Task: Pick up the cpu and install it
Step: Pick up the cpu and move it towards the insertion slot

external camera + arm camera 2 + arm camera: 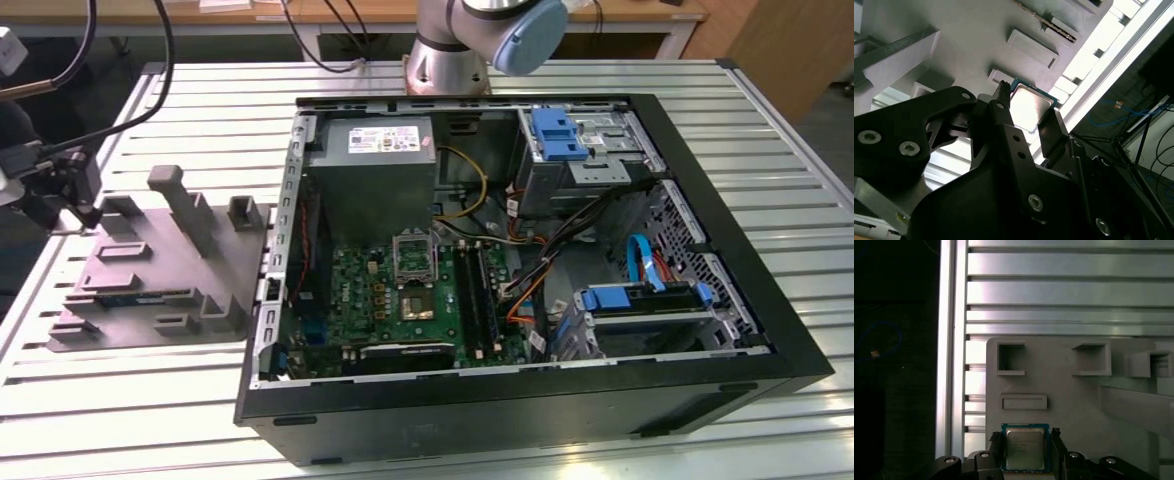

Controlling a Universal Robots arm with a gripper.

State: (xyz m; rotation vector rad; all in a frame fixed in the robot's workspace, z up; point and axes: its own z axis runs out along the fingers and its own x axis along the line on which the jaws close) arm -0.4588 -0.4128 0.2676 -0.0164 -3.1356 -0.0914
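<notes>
The cpu (1025, 449), a small square chip with a silvery top and a green edge, sits between the two black fingers of my gripper (1025, 438). The fingers press against two of its opposite edges. In the second wrist view the cpu (1030, 107) shows bright between the fingertips of the gripper (1029, 102). The grey moulded holder (1069, 400) lies right behind it; whether the chip is clear of the holder I cannot tell. In the exterior view the gripper (74, 195) hangs over the far left corner of the holder (147, 285). The green board's socket (411, 250) lies inside the open computer case.
The black computer case (747, 250) lies open on the slatted aluminium table (107, 420), to the exterior view's right of the holder. Inside are a power supply (380, 165), cables, blue drive brackets (558, 132) and memory sticks. Upright posts (180, 200) rise from the holder. The arm's base (454, 50) stands behind the case.
</notes>
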